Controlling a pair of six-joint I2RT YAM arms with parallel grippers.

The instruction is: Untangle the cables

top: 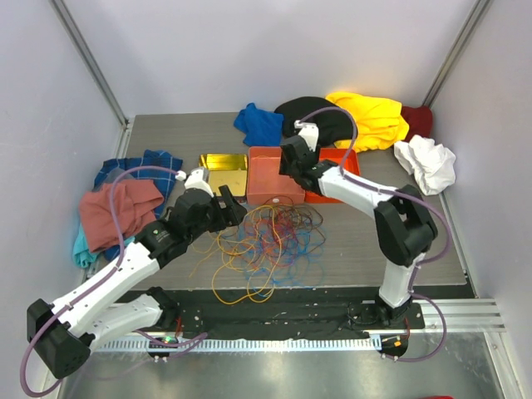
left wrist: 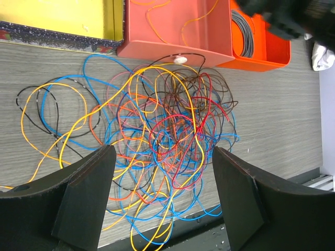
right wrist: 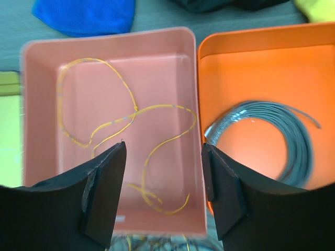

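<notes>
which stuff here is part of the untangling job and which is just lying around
Job: tangled cables; yellow cable already in the pink bin.
Lying about: grey coil in the orange bin, yellow tin, blue cloth, yellow garment, white cloth, plaid cloth.

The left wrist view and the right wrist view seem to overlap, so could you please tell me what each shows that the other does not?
Only the left wrist view shows the cables spread as a full tangle on the table, framed by the open left pincer. Only the right wrist view shows the blue cloth and the open right pincer. Both show the pink bin with a yellow wire inside, the orange bin beside it, and the grey coil in that orange bin.
</notes>
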